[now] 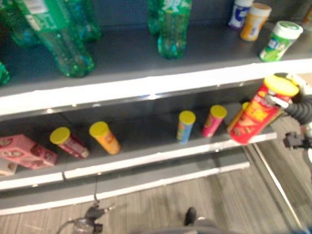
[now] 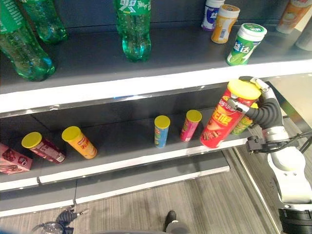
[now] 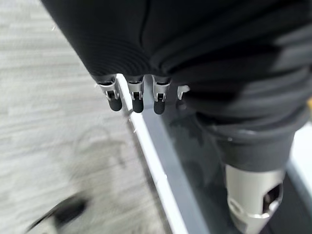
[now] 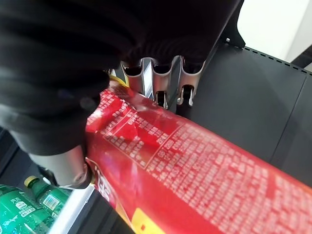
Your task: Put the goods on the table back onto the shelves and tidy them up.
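Observation:
My right hand (image 2: 265, 112) is shut on a tall red chips can (image 2: 222, 119) with a yellow lid, at the right end of the lower shelf (image 2: 146, 158). The can leans with its lid to the right and its base at the shelf's front edge. Whether the base rests on the shelf I cannot tell. In the right wrist view the fingers (image 4: 161, 83) wrap over the red can (image 4: 195, 161). A green can (image 2: 243, 124) stands just behind it. My left hand (image 3: 136, 97) hangs low over the floor beside the shelf's base, fingers relaxed and holding nothing.
On the lower shelf stand a blue can (image 2: 161, 130) and a pink can (image 2: 190, 125). An orange can (image 2: 79, 142), a dark red can (image 2: 43, 147) and a pink box (image 2: 12, 158) lie further left. The upper shelf holds green bottles (image 2: 134, 29) and several jars (image 2: 245, 44).

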Controlling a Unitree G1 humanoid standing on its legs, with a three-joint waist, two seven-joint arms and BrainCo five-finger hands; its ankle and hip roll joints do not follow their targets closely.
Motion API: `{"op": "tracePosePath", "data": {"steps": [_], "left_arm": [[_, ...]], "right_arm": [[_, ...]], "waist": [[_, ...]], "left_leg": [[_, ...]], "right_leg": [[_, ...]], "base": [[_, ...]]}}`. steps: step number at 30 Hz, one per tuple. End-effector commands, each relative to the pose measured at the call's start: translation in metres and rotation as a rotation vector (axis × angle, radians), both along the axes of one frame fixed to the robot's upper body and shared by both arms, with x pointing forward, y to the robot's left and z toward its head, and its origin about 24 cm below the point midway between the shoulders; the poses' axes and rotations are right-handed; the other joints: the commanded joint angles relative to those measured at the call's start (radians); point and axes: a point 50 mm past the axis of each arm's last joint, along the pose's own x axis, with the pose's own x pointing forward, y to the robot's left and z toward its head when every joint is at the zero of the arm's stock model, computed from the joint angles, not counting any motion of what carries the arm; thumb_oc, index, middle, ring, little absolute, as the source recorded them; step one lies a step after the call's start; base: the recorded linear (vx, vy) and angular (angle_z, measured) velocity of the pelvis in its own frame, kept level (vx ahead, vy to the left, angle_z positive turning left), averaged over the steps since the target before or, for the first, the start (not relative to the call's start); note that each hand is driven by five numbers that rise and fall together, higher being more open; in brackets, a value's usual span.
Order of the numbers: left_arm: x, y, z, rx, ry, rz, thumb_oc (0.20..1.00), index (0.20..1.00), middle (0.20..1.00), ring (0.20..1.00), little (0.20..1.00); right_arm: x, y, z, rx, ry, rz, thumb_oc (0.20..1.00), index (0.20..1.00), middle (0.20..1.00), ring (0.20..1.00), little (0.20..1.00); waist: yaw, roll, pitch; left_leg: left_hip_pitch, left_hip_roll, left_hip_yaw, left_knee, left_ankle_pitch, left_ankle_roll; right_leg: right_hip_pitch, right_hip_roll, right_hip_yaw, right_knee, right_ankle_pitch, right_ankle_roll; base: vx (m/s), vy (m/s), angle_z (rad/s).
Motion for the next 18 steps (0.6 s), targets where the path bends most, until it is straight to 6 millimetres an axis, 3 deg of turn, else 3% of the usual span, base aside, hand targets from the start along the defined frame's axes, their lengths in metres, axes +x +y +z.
{"op": "tracePosePath", "data": {"steps": [1,3,4,5,6,7,10,11,13,14,15,18], "left_arm": [[0.010,0.012,0.009,0.050,-0.037,-0.051,1.000,1.000,1.000,1.000,1.000],[0.027,0.004,0.014,0.040,-0.095,-0.112,1.000,1.000,1.000,1.000,1.000],[0.032,0.002,0.016,0.038,-0.113,-0.126,1.000,1.000,1.000,1.000,1.000],[0.037,0.000,0.018,0.033,-0.130,-0.132,1.000,1.000,1.000,1.000,1.000],[0.035,0.001,0.017,0.033,-0.121,-0.120,1.000,1.000,1.000,1.000,1.000],[0.030,0.002,0.015,0.034,-0.105,-0.108,1.000,1.000,1.000,1.000,1.000],[0.025,0.003,0.012,0.036,-0.076,-0.102,1.000,1.000,1.000,1.000,1.000],[0.026,0.000,0.011,0.034,-0.070,-0.113,1.000,1.000,1.000,1.000,1.000],[0.030,-0.004,0.010,0.033,-0.071,-0.141,1.000,1.000,1.000,1.000,1.000],[0.030,-0.005,0.010,0.033,-0.070,-0.143,1.000,1.000,1.000,1.000,1.000],[0.036,-0.010,0.011,0.029,-0.078,-0.202,1.000,1.000,1.000,1.000,1.000],[0.041,-0.008,0.015,0.041,-0.094,-0.233,1.000,1.000,1.000,1.000,1.000]], "right_arm": [[0.000,0.015,0.036,-0.056,-0.175,0.074,0.200,0.200,0.200,0.200,0.200],[-0.002,0.018,0.037,-0.075,-0.179,0.093,0.200,0.200,0.200,0.200,0.200],[-0.003,0.017,0.039,-0.072,-0.185,0.092,0.200,0.200,0.200,0.200,0.200],[-0.002,0.015,0.036,-0.069,-0.171,0.079,0.200,0.200,0.200,0.200,0.200],[-0.001,0.014,0.033,-0.062,-0.158,0.074,0.200,0.200,0.200,0.200,0.200],[-0.001,0.014,0.029,-0.048,-0.144,0.072,0.200,0.200,0.200,0.200,0.200],[-0.002,0.009,0.021,-0.031,-0.108,0.053,0.200,0.200,0.200,0.200,0.200],[-0.005,0.005,0.017,-0.028,-0.097,0.037,0.200,0.200,0.200,0.200,0.200],[-0.008,0.001,0.014,-0.027,-0.082,0.019,0.200,0.200,0.200,0.200,0.200],[-0.009,0.001,0.014,-0.028,-0.081,0.018,0.200,0.200,0.200,0.200,0.200],[-0.012,-0.004,0.014,-0.035,-0.083,-0.009,0.200,0.200,0.200,0.200,0.200],[-0.010,-0.002,0.008,-0.012,-0.065,-0.012,0.200,0.200,0.200,0.200,0.200]], "waist": [[0.041,-0.022,-0.035],[0.040,-0.021,-0.013],[0.032,-0.026,0.003],[0.002,-0.034,0.025],[-0.004,-0.032,0.024],[-0.009,-0.030,0.018],[-0.022,-0.018,0.007],[-0.030,0.000,0.001],[-0.050,0.029,-0.010],[-0.050,0.030,-0.011],[-0.078,0.052,-0.020],[-0.090,0.063,-0.023]], "left_leg": [[0.016,-0.027,0.015,-0.031,-0.034,-0.018],[0.000,-0.017,0.033,-0.017,0.004,-0.030],[-0.032,0.006,0.074,0.051,0.002,-0.048],[-0.068,0.100,0.234,0.158,0.006,-0.070],[-0.058,0.126,0.264,0.171,0.005,-0.075],[-0.046,0.144,0.271,0.178,0.004,-0.085],[0.004,0.187,0.194,0.182,0.023,-0.117],[0.030,0.190,0.159,0.166,0.044,-0.131],[0.055,0.179,0.099,0.123,0.035,-0.134],[0.055,0.177,0.098,0.120,0.036,-0.132],[0.077,0.150,0.125,0.053,-0.004,-0.118],[0.102,0.085,0.157,-0.019,-0.017,-0.089]], "right_leg": [[0.056,0.010,-0.025,0.009,-0.144,0.069],[0.067,0.006,-0.046,0.006,-0.158,0.060],[0.075,-0.005,-0.067,0.006,-0.167,0.053],[0.077,-0.033,-0.113,0.007,-0.164,0.047],[0.073,-0.038,-0.119,0.007,-0.157,0.050],[0.070,-0.046,-0.115,0.007,-0.146,0.055],[0.043,-0.077,-0.108,0.011,-0.117,0.066],[0.032,-0.081,-0.114,0.012,-0.113,0.072],[0.006,-0.097,-0.107,0.018,-0.105,0.083],[0.005,-0.098,-0.108,0.020,-0.105,0.085],[-0.004,-0.133,-0.112,0.038,-0.091,0.099],[-0.026,-0.190,-0.094,0.077,-0.046,0.128]], "base": [[-0.04,-0.024,0.04],[-0.12,-0.014,0.15],[-0.28,0.061,0.42],[-0.25,0.100,0.56],[-0.17,0.162,0.64],[-0.01,0.165,0.46],[0.01,0.221,0.08],[0.00,0.289,-0.24],[0.00,0.264,-0.07],[0.01,0.368,0.13],[0.03,0.396,0.29],[0.05,0.406,0.40]]}}
